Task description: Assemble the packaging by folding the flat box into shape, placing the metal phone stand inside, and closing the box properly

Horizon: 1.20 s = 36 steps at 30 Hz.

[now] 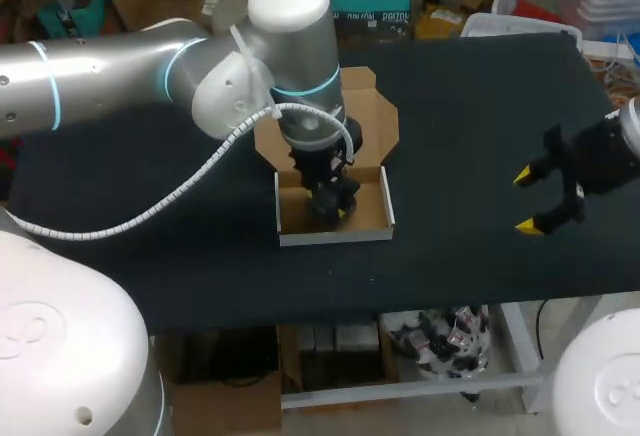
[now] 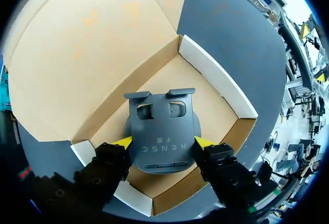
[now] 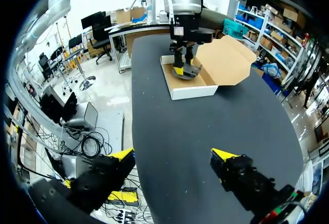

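Box point(image 1: 335, 237) mid-table, tray formed, lid flap point(image 1: 378, 116) open on the far side. Left gripper point(image 2: 163, 143) down inside the tray, fingers clamped on the grey metal phone stand point(image 2: 162, 124). Right gripper point(image 1: 526, 202) over the table's point(image 1: 470, 106) right side, fingers apart, well apart from the box.

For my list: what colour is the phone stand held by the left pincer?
The metal phone stand is dark grey, seen best in the left wrist view.
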Tool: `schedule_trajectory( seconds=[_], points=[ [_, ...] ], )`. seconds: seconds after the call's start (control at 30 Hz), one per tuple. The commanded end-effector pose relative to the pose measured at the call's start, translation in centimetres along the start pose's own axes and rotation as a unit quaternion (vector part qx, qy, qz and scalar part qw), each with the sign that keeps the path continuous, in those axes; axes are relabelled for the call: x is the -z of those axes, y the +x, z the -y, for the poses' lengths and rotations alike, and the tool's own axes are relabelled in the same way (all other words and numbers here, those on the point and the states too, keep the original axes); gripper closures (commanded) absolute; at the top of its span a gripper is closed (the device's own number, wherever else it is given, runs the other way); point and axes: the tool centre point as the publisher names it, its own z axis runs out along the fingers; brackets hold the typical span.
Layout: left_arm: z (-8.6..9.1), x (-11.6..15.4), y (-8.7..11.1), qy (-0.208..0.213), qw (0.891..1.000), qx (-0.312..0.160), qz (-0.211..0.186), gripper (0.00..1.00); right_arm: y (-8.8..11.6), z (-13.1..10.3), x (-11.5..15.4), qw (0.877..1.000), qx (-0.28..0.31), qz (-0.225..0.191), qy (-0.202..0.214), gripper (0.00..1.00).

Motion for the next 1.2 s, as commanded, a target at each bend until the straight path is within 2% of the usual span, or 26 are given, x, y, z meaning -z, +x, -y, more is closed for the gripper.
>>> schedule_trajectory(
  seconds=[0.03,0.7,0.73,0.77,0.83,0.87,0.9,0.93,1.2],
  points=[
    [0.4,-0.7,0.1,-0.007,1.0,0.001,0.001,1.0,0.0,0.0,0.1,1.0,0.0,-0.001,-0.001,0.0],
    [0.8,-2.1,0.1,-0.021,1.0,0.015,0.003,1.0,0.0,0.0,0.1,1.0,0.0,-0.001,-0.001,0.0],
    [0.8,-2.0,0.1,-0.021,1.0,0.015,0.005,0.93,0.0,0.0,0.1,1.0,0.0,-0.001,-0.001,0.0],
    [0.8,-2.0,0.2,-0.021,1.0,0.016,0.005,0.73,0.0,0.0,0.1,1.0,0.0,-0.001,-0.001,0.0],
    [0.9,-2.0,0.2,-0.021,1.0,0.016,0.007,0.46,0.0,0.0,0.1,1.0,0.0,-0.001,-0.001,0.0],
    [0.9,-2.0,0.2,-0.021,1.0,0.017,0.008,0.2,0.0,0.0,0.1,1.0,0.0,-0.001,-0.001,0.0],
    [0.9,-2.0,0.2,-0.021,1.0,0.017,0.009,0.03,0.0,0.0,0.1,1.0,0.0,-0.001,-0.001,0.0],
    [0.9,-2.0,0.2,-0.021,1.0,0.019,0.01,0.0,0.0,0.0,0.1,1.0,0.0,-0.001,-0.001,0.0],
    [1.0,-1.1,0.3,-0.012,0.999,0.029,0.015,0.0,0.0,0.0,0.1,1.0,0.0,-0.001,-0.001,0.0]
  ],
)
